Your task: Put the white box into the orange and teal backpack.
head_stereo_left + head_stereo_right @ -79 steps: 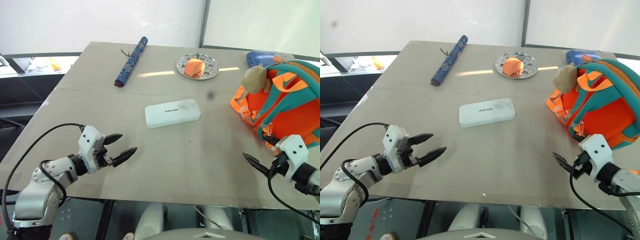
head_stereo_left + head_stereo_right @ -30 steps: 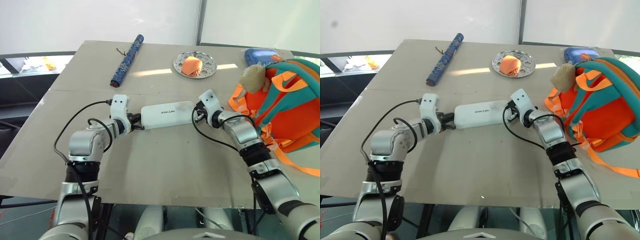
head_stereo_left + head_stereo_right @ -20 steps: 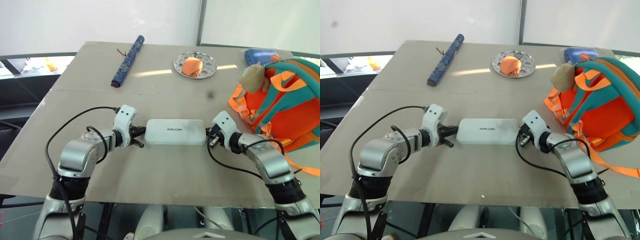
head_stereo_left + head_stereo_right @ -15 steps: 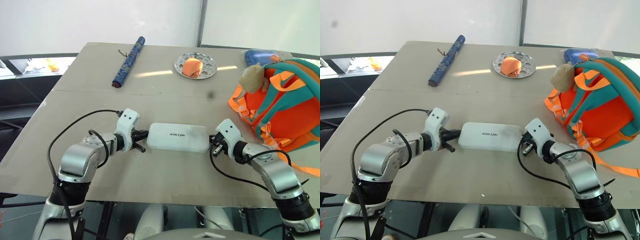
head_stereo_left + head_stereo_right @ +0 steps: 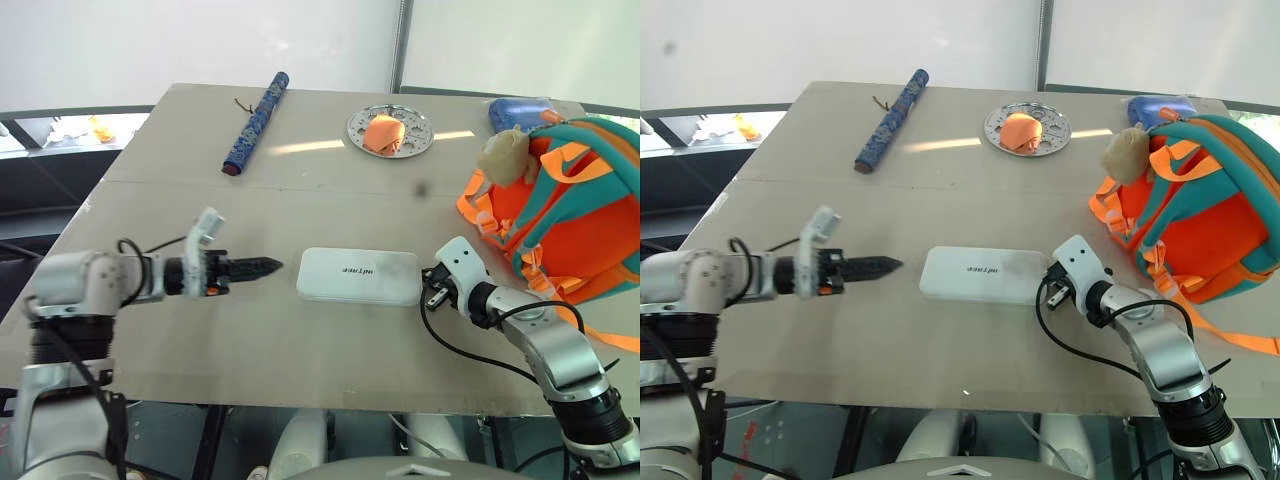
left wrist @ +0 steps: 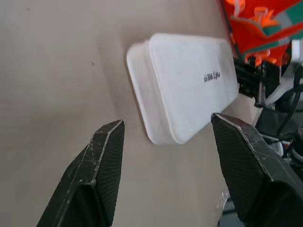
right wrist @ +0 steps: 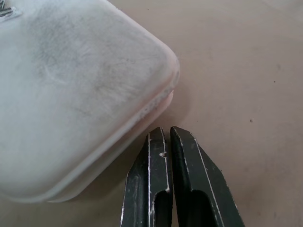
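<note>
1. The left gripper (image 5: 265,266) hovers low over the table (image 5: 330,340), just to the left of the white box (image 5: 358,276). It points at the box's short left end and does not touch it. In the left wrist view its two fingers (image 6: 102,156) stand wide apart, with the near corner of the box between them but further ahead.

2. The white box lies flat on the table roughly in the middle, lettering up, between the two grippers. It looks like a stiff plastic case with a smooth, probably slippery shell and rounded corners. I judge it light and not fragile. A seam runs around its side, so the lid may open if it is squeezed badly. Its low sides leave little for fingers to catch from above. Across the narrow width, or on one short end, seems the best hold.

3. The right gripper (image 5: 1048,289) rests at the right end of the box. Its fingers (image 7: 158,161) are pressed together, tips right at the corner of the box and holding nothing.

4. The orange and teal backpack (image 5: 570,210) stands at the right side of the table, well apart from the box. Its opening is not clearly visible.
</note>
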`<control>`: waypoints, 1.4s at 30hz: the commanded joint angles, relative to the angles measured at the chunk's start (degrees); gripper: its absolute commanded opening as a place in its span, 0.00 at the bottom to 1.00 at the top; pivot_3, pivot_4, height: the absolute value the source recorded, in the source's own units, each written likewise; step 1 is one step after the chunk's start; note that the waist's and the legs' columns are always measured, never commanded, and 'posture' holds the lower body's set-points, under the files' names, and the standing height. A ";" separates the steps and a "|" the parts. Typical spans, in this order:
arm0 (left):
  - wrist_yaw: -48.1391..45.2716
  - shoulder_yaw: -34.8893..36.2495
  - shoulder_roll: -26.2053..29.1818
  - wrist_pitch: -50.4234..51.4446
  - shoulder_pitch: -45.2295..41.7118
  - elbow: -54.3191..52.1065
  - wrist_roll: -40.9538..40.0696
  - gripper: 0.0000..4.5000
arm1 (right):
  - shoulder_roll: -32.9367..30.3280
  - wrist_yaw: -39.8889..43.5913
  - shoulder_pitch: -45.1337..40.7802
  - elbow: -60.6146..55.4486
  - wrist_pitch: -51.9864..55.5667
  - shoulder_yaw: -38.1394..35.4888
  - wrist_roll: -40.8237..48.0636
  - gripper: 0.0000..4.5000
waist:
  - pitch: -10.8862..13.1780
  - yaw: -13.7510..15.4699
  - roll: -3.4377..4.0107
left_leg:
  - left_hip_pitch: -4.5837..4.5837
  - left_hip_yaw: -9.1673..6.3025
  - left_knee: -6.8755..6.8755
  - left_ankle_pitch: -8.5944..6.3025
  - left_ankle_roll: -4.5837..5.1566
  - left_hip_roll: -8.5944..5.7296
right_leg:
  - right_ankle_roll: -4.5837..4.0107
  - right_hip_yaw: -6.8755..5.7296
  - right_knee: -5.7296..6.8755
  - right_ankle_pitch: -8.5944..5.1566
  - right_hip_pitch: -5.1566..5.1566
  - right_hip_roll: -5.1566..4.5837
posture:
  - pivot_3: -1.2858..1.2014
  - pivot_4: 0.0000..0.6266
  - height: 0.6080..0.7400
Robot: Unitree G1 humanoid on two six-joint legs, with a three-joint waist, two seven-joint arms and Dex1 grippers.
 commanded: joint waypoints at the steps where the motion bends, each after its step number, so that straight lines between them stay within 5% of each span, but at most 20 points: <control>1: 1.76 -1.56 -2.90 -0.14 -2.11 0.24 0.82 0.66 | 0.08 0.38 -1.24 -0.24 -0.51 1.65 -0.24 0.00 | 0.04 0.00 -0.06 | 0.00 0.00 0.00 0.02 -0.03 0.01 | 0.00 0.00 0.02 0.00 -0.01 0.01 | 0.52 0.24 0.95; 15: 2.29 0.34 -12.97 -0.31 -1.83 3.32 -0.30 0.66 | 7.47 0.35 -7.75 13.95 -7.56 11.00 -5.86 0.00 | -0.15 -0.85 -0.32 | 0.25 0.06 0.04 0.01 -0.02 0.06 | -0.02 0.09 0.10 0.02 0.08 0.03 | 0.52 0.24 0.95; 20: 3.60 4.21 -14.46 0.09 -2.11 4.23 -1.04 0.66 | 7.73 0.83 -6.92 14.36 -9.71 8.54 -6.39 0.00 | -0.24 -0.93 -0.46 | 0.28 0.05 0.05 0.04 -0.08 0.11 | -0.04 0.09 0.11 0.04 0.10 0.07 | 0.52 0.24 0.95; 24: 3.66 8.03 -14.99 1.63 -1.30 3.16 -3.86 0.29 | 6.30 1.53 -0.91 5.18 -11.44 -0.29 -1.50 0.00 | -0.20 -0.49 -0.39 | 0.11 0.00 0.02 0.04 -0.12 0.11 | -0.05 0.06 0.07 0.03 0.01 0.04 | 0.52 0.24 0.95; 27: 5.12 10.21 -15.55 3.02 -1.61 1.14 -5.86 0.23 | 3.93 3.15 4.22 -4.32 -8.63 -6.18 2.76 0.16 | -0.07 -0.36 -0.26 | -0.03 0.01 0.01 0.04 -0.14 0.09 | -0.04 0.06 0.02 0.03 -0.08 0.02 | 0.52 0.24 0.95; 30: 7.17 12.28 -16.18 5.05 -1.59 -1.64 -7.92 0.23 | 1.04 2.64 8.57 -15.76 -2.36 -11.29 6.14 0.49 | 0.09 0.00 -0.14 | -0.22 -0.03 0.03 0.03 -0.13 0.05 | -0.04 0.04 0.00 0.03 -0.22 -0.01 | 0.52 0.24 0.95; 35: 11.31 15.14 -18.31 4.88 -2.60 -5.29 -9.29 0.23 | 2.95 -3.00 10.48 -35.63 18.27 -32.96 24.46 0.99 | 0.15 0.77 -0.07 | -0.23 -0.13 0.03 -0.03 -0.03 0.09 | -0.04 -0.03 0.01 0.03 -0.23 0.02 | 0.52 0.24 0.95; 38: 13.95 15.38 -20.50 4.67 -3.21 -7.40 -9.75 0.23 | 1.83 -8.89 8.22 -36.16 27.11 -42.84 33.03 1.00 | 0.16 1.18 -0.09 | -0.25 -0.15 0.09 -0.06 0.02 0.04 | -0.04 -0.06 -0.03 0.03 -0.16 -0.03 | 0.52 0.24 0.95; 42: 15.94 15.36 -22.32 4.43 -4.28 -8.08 -9.72 0.23 | 2.95 -11.39 1.63 -35.51 43.72 -51.62 33.25 1.00 | 0.17 1.33 -0.09 | -0.26 -0.15 0.12 -0.08 0.08 -0.03 | -0.06 -0.07 -0.01 0.03 -0.15 -0.07 | 0.52 0.24 0.95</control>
